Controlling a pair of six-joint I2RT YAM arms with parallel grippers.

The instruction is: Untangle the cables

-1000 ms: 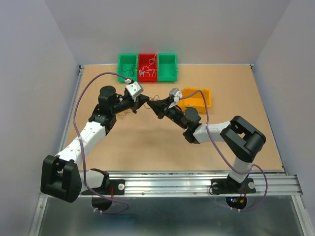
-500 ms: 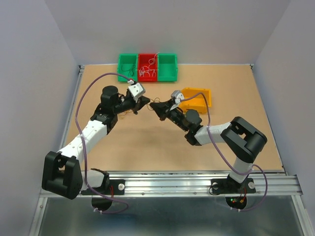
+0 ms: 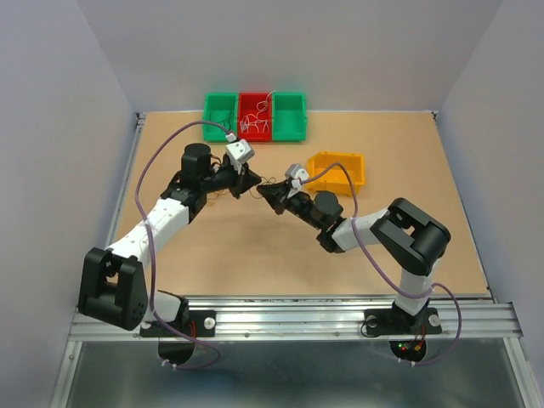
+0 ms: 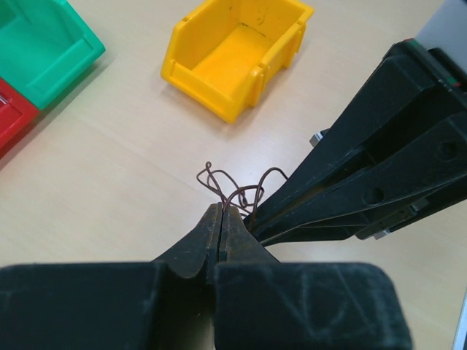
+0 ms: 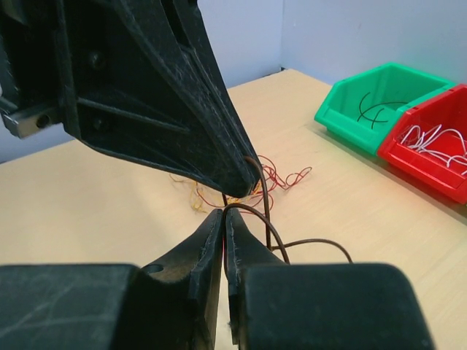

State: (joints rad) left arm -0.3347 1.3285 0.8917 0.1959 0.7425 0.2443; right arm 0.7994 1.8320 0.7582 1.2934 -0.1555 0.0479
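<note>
Left green bin (image 5: 368, 102): one dark wire; red bin (image 3: 254, 119): white wires; another green bin (image 3: 289, 115) and a yellow bin (image 3: 338, 172). Cables (image 5: 271, 179), thin red-yellow curls, lie on the table (image 3: 255, 255). Left gripper (image 4: 221, 210) clamps a dark brown strand (image 5: 315, 240); right gripper (image 5: 223, 213) is nearly closed, perhaps gripping it.

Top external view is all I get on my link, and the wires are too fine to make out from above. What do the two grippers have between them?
Observer: The left gripper is shut on a dark brown wire, whose loops stick out past its tips.
Operator: And the other one?
Observer: The right gripper has its fingertips almost together, close to the left one's tips; the brown wire arches away from them, but I cannot tell whether it is pinched.
Operator: Any other wires nearby?
Observer: Yes, loose red wires and yellow-orange wires lie on the table behind the left gripper.
</note>
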